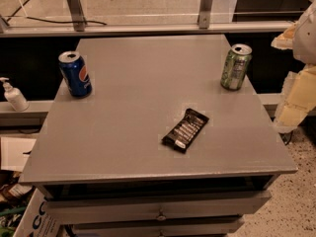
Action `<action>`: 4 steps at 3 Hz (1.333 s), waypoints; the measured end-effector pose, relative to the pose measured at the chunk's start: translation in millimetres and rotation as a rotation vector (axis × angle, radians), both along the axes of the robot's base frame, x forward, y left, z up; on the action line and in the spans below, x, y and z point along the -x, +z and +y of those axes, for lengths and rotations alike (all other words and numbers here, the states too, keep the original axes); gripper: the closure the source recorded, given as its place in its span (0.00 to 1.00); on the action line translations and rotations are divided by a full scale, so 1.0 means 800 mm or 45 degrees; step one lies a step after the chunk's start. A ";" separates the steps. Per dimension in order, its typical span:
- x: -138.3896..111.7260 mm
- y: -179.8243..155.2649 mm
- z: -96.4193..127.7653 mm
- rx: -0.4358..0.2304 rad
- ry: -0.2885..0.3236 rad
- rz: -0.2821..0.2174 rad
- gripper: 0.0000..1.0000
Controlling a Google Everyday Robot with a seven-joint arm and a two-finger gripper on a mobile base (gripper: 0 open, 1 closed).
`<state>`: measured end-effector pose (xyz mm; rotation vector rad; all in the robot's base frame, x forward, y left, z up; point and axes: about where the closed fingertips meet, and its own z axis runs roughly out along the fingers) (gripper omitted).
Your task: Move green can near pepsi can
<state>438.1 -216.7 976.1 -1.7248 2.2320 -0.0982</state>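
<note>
From the camera view, the green can (236,67) stands upright at the far right corner of the surface (133,147), its long axis vertical. The claw (297,98) hangs off the surface's right edge, so the can lies just to its left. I cannot tell whether the claw is apart or together. The pepsi can (75,74) stands well apart at the far left edge.

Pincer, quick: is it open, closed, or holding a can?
Pincer: cannot be told. It is at the right edge of the view, apart from the green can.
</note>
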 end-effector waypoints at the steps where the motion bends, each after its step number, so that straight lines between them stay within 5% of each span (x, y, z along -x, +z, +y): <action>1: 0.000 0.000 0.000 0.000 0.000 0.000 0.00; 4: -0.068 -0.071 -0.056 -0.240 -0.052 -0.035 0.00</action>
